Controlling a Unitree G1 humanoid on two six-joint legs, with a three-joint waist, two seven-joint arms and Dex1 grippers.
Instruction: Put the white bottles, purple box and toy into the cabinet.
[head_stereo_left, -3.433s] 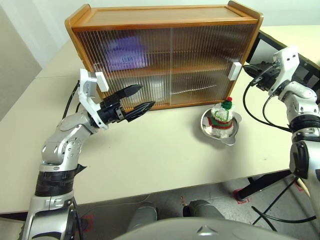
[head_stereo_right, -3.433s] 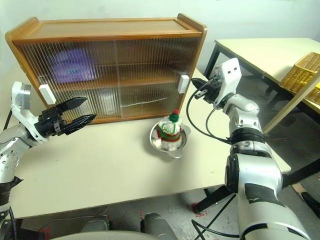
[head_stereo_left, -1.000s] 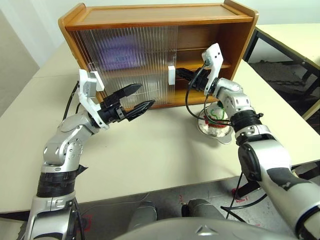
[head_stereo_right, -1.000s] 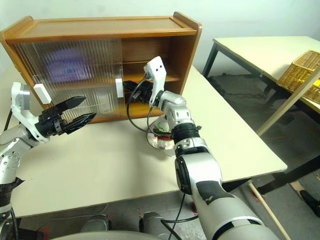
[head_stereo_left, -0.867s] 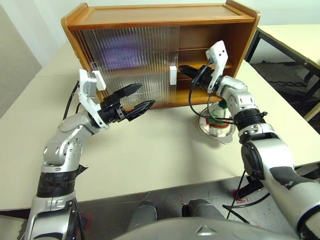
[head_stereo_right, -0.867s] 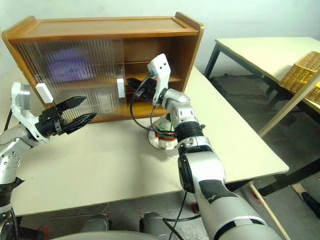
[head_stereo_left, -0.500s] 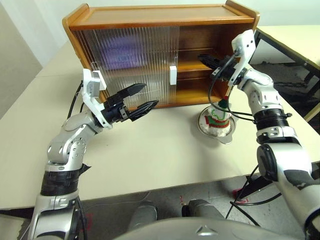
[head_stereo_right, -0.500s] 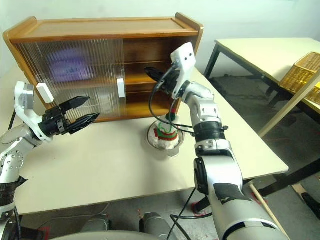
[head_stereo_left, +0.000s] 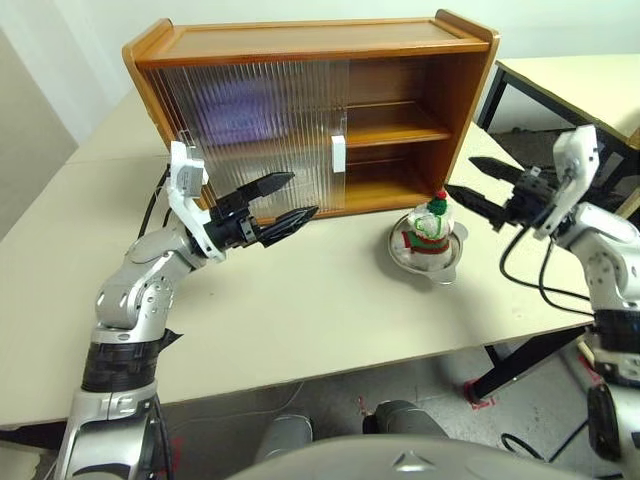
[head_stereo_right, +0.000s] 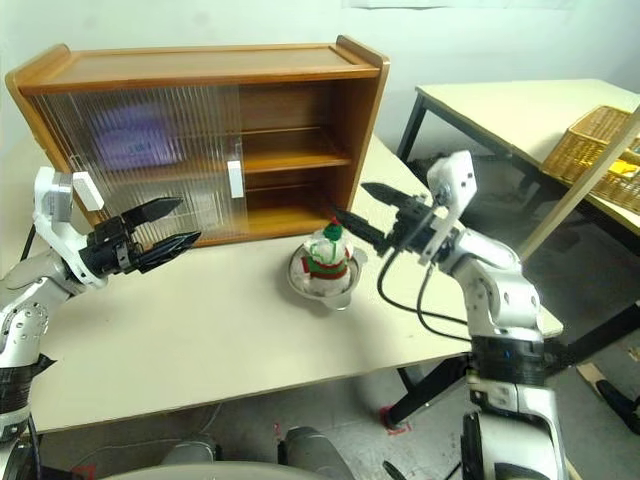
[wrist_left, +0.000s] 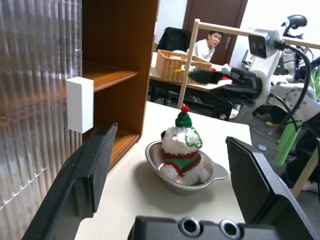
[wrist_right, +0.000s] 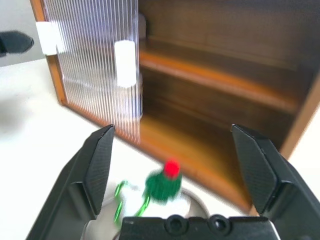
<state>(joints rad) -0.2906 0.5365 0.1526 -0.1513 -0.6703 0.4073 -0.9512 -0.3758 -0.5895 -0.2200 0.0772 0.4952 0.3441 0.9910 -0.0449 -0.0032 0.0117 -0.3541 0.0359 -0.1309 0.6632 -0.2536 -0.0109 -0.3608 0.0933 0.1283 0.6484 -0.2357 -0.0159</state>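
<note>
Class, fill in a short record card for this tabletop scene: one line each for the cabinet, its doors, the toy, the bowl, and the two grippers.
cabinet: honey-brown wooden cabinet with two shelves, standing on the table
doors: ribbed translucent sliding doors cover the left half; right half open, both shelves there bare
toy: white fluffy plush toy with red and green trim, upright in the bowl
bowl: shiny steel bowl, on the table in front of the open half
left gripper: open, holding nothing
right gripper: open, holding nothing, right of the toy
</note>
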